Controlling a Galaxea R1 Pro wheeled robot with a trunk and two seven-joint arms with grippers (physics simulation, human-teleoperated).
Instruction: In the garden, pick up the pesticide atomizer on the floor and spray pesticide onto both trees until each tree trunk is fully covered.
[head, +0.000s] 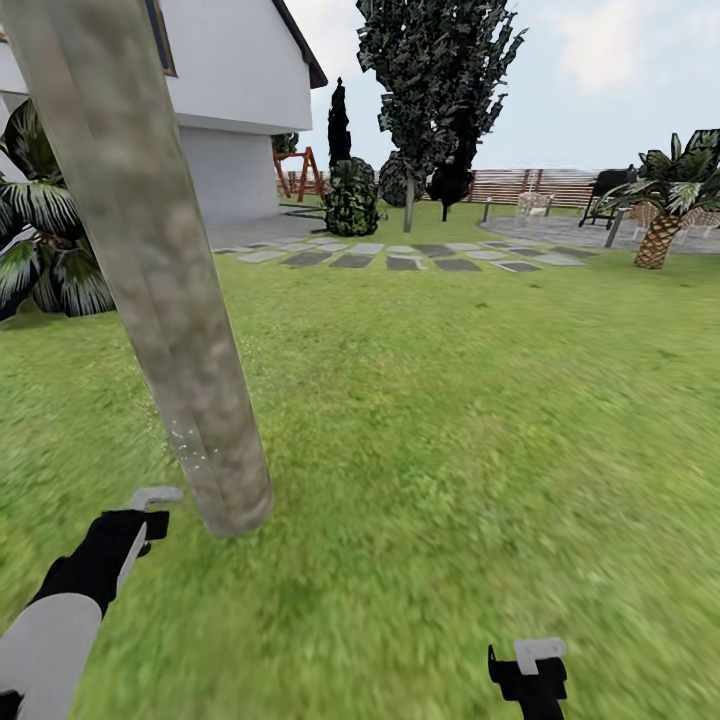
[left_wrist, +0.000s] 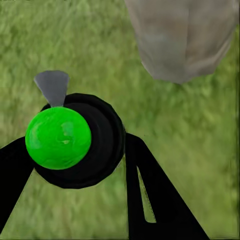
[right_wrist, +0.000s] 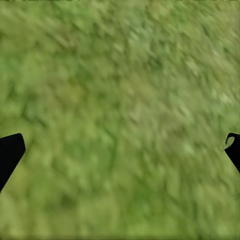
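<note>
A thick mottled beige-grey tree trunk (head: 150, 270) leans across the left of the head view and meets the grass floor (head: 450, 450) just ahead of my left gripper (head: 148, 515). A few white specks dot the bark low down. In the left wrist view the left gripper (left_wrist: 77, 150) is shut on the pesticide atomizer (left_wrist: 75, 142), seen as a round black body with a bright green ball and a grey nozzle, near the trunk's base (left_wrist: 185, 40). My right gripper (head: 530, 668) hangs open over bare grass (right_wrist: 120, 120). The other tree is out of view.
A white house (head: 240, 90) stands behind the trunk. Stepping stones (head: 400, 255), dark narrow trees (head: 430, 80), a round shrub (head: 352, 200), a palm-like plant (head: 665, 205) and a slat fence (head: 540, 185) lie far ahead. Spiky leaves (head: 40, 240) crowd the left.
</note>
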